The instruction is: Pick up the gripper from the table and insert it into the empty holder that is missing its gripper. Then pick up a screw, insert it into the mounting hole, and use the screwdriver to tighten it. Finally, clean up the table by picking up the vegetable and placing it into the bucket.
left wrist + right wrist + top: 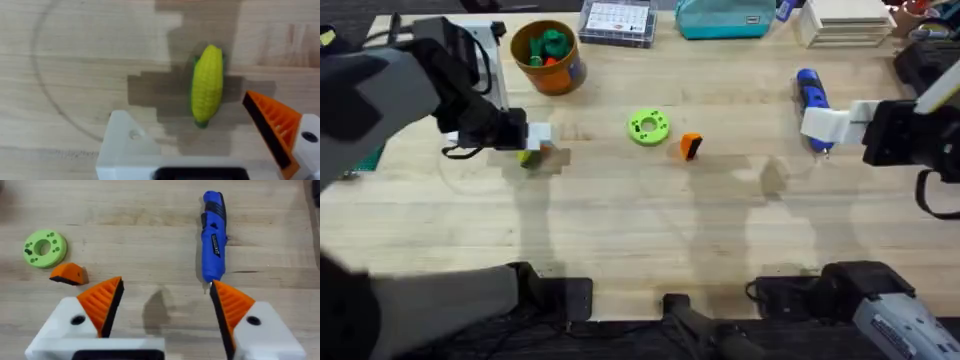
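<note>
The vegetable (pixel 207 85), a small yellow toy corn with green at its base, lies on the wood just beyond my left gripper (pixel 184 107), which is open above it. One left finger carries an orange pad (pixel 272 127). The other is the bare white holder (pixel 127 145) with a mounting hole. From overhead the left gripper (pixel 542 148) hovers over the vegetable (pixel 528 158). The loose orange gripper (pixel 690 146) lies mid-table, beside a green disc (pixel 647 127). My right gripper (pixel 166 284) is open, both orange pads in place, near the blue screwdriver (pixel 213 235). The orange bucket (pixel 548 57) stands at the back left.
A teal pouch (pixel 725 18) and a clear parts box (pixel 617 22) sit along the back edge, with white boxes (pixel 845 22) at the back right. The bucket holds green and red toys. The near half of the table is bare wood.
</note>
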